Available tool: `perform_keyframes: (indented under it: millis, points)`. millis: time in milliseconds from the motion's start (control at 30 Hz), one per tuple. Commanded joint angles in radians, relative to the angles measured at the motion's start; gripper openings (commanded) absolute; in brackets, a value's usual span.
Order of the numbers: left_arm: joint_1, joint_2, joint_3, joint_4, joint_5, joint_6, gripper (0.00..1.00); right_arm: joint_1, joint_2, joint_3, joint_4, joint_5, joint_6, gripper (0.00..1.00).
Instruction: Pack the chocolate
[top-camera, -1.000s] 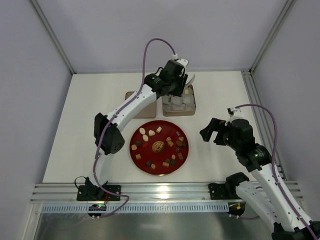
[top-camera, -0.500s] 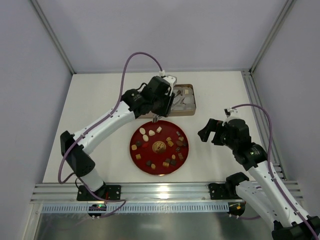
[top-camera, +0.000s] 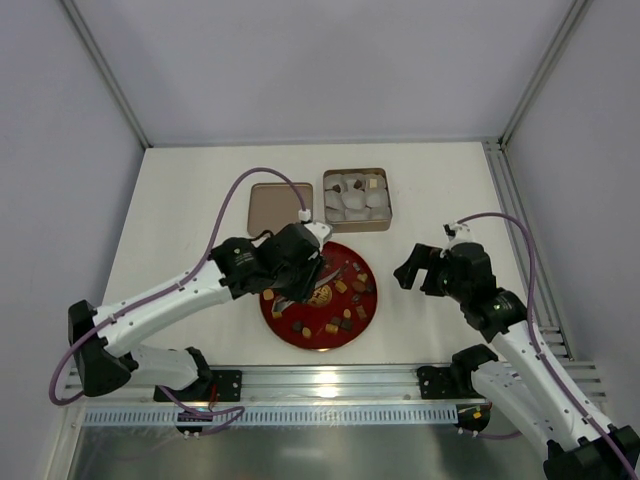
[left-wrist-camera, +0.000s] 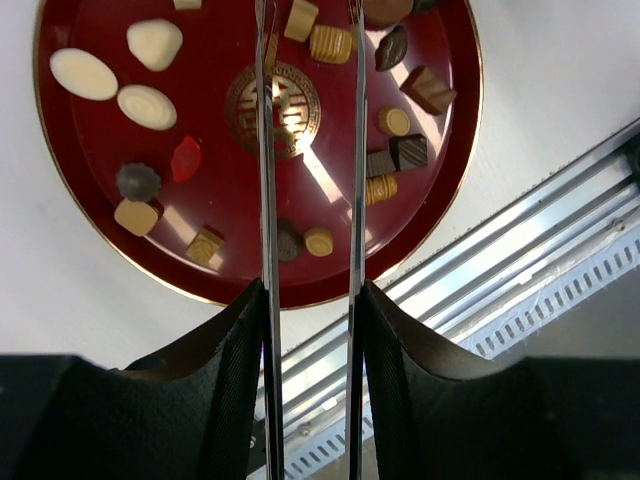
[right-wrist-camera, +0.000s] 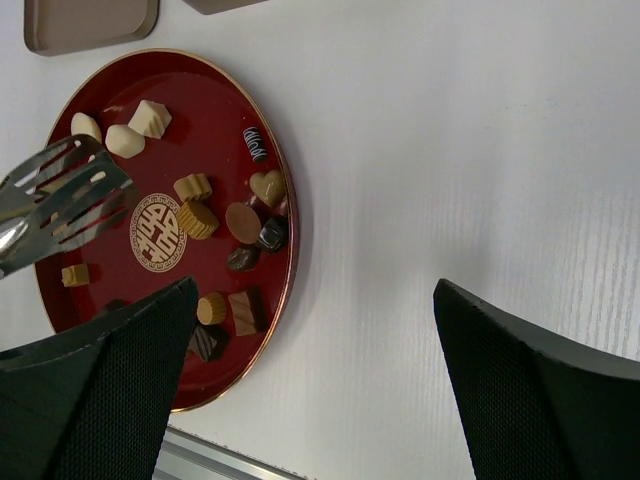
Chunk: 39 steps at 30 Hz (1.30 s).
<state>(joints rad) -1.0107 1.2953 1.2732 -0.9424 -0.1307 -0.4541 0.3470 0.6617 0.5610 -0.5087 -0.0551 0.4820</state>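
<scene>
Chocolate (left-wrist-camera: 148, 106) sits almost entirely on the red plate (left-wrist-camera: 225, 190) at the near middle of the table: roughly twenty dark, caramel and cream pieces scattered around its gold emblem. My left gripper (left-wrist-camera: 310, 300) hangs over the plate with its fingers clenched on a pair of metal tongs (left-wrist-camera: 262, 200). The two thin blades run forward across the plate. In the right wrist view their slotted tips hover above the left half, close to the cream pieces, and I see nothing caught between them.

To the right of the plate and apart from it, my right gripper (right-wrist-camera: 312, 290) hovers over bare table. Its fingers are spread wide and hold nothing.

Farther back stands the square tin (top-camera: 357, 229), lined with crinkled white paper cups (top-camera: 352, 205). A couple of small brown pieces show in its far row, and most cups look unfilled, though the view is too small to be sure. What I take for its tan lid (top-camera: 281, 208) lies flat just to the left.

My read is that packing has barely begun. Nearly every piece has yet to be tonged across, and the lid goes on last.
</scene>
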Motion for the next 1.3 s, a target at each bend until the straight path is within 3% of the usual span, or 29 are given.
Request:
perform_keyframes:
  millis: [0, 267, 1267]
  points:
    - [-0.028, -0.022, -0.049, 0.034, -0.009, -0.072, 0.41, 0.003, -0.001, -0.012, 0.047, -0.005, 0.012, 1.00]
    - [-0.052, 0.025, -0.074, 0.066, -0.038, -0.124, 0.43, 0.004, -0.010, -0.015, 0.032, 0.003, 0.004, 1.00]
    - [-0.094, 0.148, -0.061, 0.096, -0.012, -0.104, 0.42, 0.003, -0.017, -0.030, 0.033, 0.008, 0.007, 1.00]
